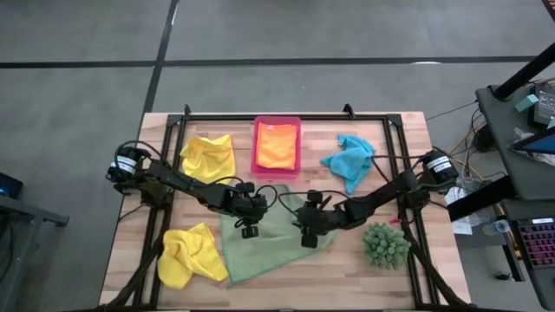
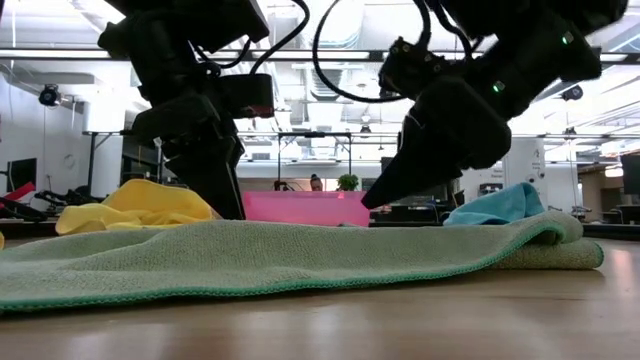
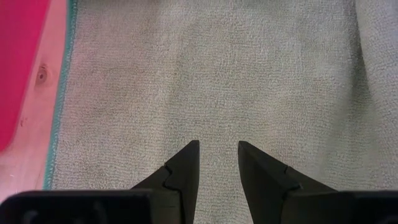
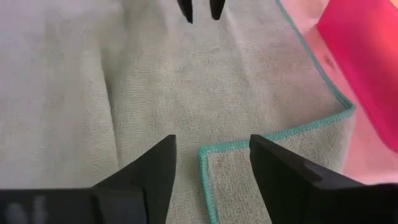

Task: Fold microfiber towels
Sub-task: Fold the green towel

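The light green towel (image 1: 267, 249) lies spread on the table's middle near part, with its right corner folded back onto itself (image 4: 249, 168). My left gripper (image 1: 250, 230) is open just above the towel's far left part (image 3: 219, 148). My right gripper (image 1: 308, 240) is open and stands low over the folded-back corner (image 4: 211, 144). One yellow towel (image 1: 210, 157) lies crumpled at the far left and another (image 1: 189, 256) at the near left. The orange towel (image 1: 277, 146) lies in the pink tray. The turquoise towel (image 1: 349, 159) lies crumpled at the far right.
The pink tray (image 1: 257, 165) stands at the far middle, close beyond the green towel. A spiky green plant (image 1: 386, 245) stands at the near right beside my right arm. Bare wood shows along the near edge (image 1: 347, 290).
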Robot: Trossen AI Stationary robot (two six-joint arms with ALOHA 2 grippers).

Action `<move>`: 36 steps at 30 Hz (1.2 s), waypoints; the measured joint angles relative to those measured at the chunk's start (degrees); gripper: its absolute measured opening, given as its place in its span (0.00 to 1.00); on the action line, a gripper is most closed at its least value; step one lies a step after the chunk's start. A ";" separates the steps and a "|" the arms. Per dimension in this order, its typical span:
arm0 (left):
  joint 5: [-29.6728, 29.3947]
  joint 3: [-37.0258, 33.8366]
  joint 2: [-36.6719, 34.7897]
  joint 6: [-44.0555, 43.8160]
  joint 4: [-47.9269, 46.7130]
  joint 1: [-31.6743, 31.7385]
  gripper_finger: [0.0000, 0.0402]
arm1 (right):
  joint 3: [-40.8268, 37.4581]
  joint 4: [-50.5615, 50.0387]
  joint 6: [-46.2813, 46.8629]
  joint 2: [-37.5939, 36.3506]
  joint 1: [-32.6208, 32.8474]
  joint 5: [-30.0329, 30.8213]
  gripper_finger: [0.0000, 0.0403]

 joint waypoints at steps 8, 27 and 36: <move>-0.02 -0.04 0.00 0.45 0.42 0.01 0.24 | -2.04 7.03 -1.46 6.00 -0.11 0.86 0.46; -0.02 -0.17 0.00 0.44 0.52 -0.01 0.24 | -0.45 6.16 0.35 7.68 -0.50 2.74 0.23; -0.04 -0.24 0.00 0.44 0.55 -0.01 0.24 | 0.07 6.34 1.29 7.52 -0.65 1.26 0.24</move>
